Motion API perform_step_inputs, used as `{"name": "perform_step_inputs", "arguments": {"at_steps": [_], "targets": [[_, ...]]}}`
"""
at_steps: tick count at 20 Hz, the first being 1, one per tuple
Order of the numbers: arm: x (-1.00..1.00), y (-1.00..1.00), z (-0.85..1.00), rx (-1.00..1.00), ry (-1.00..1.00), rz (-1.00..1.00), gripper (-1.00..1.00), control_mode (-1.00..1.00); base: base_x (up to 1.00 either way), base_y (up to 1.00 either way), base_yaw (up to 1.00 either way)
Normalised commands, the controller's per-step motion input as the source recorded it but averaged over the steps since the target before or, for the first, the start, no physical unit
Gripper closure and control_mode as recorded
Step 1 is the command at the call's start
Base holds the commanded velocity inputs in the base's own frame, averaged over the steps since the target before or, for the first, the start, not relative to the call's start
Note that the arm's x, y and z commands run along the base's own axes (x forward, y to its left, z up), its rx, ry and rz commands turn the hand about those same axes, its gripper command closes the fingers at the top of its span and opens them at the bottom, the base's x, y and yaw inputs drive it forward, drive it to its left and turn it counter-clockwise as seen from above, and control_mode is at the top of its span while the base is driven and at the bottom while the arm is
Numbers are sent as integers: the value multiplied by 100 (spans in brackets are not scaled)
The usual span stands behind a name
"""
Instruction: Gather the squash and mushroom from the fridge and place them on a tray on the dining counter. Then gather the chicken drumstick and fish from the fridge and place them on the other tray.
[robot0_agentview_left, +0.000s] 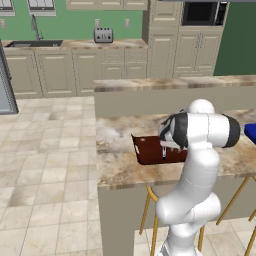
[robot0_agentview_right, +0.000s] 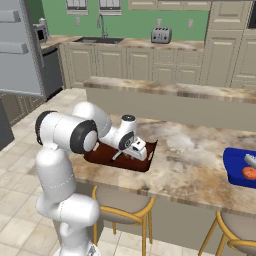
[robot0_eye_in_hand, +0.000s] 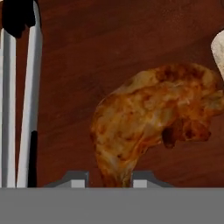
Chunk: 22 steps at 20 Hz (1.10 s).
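Hand view: the chicken drumstick (robot0_eye_in_hand: 153, 118) is seen at frame centre, lying on the other tray (robot0_eye_in_hand: 87, 52). The hand (robot0_eye_in_hand: 106, 178) is slightly parted around its narrow end; a grip cannot be confirmed. Early lifting could drag the drumstick off.

Kitchen: sink (robot0_agentview_left: 33, 44), toaster (robot0_agentview_left: 103, 35), perhaps a microwave (robot0_agentview_left: 202, 13).

Lighting: even, bright, diffuse; no clear source. Shadows: soft, faint under dining counter (robot0_agentview_left: 150, 170) front edge overhang. Glare: none. Quality: rendered, low-res, slightly soft; hand view close-up blurry, pixelated. Edge distortion: none seen.
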Motion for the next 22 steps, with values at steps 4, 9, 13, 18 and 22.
{"name": "perform_step_inputs", "arguments": {"at_steps": [4, 9, 13, 18, 22], "targets": [[-18, 0, 14, 3, 1, 0, -100, -100, 0, 0, 0], [-32, 0, 37, 2, 1, 0, -100, -100, 0, 0, 0], [-41, 0, 59, 0, 0, 0, -100, -100, 0, 0, 0], [-51, 11, 70, 0, 0, 0, -100, -100, 0, 0, 0], [-58, 32, 57, 0, 0, 6, -100, -100, 0, 0, 0]]}}
